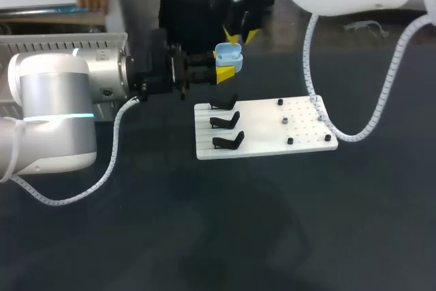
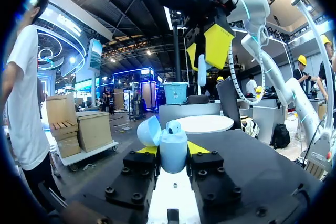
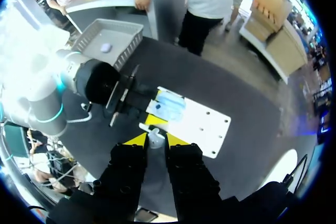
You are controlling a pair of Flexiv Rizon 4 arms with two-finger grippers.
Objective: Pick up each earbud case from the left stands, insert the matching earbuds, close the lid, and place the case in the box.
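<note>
Nearest on the dark table (image 1: 204, 236) lies a white board (image 1: 262, 142). Three black stands (image 1: 228, 142) sit in a column along its left side, and a few small black pegs (image 1: 289, 140) dot its right part. Just beyond the board's far left corner, and raised off the table, the left gripper (image 1: 225, 67) reaches in from the left. Its two yellow-tipped fingers are closed in from both sides on the light blue earbud case (image 2: 173, 153), which they hold upright between them. The case's lid (image 2: 149, 130) is swung open and tilted off to one side. A rounded piece (image 2: 174, 126) sits up out of the case's open top. Above the case and clear of it hangs the right gripper (image 2: 205, 51), coming in from the far right with its fingers pointing down at the opening. Those fingers are drawn close together and pinch a small light blue earbud (image 2: 202, 74) between the yellow tips. The earbud's lower end hangs below the tips, with a gap between it and the case underneath. At the far left of the table stands a grey box (image 3: 92, 31) with a small pale object (image 3: 105, 47) lying inside; what it is cannot be told.
</note>
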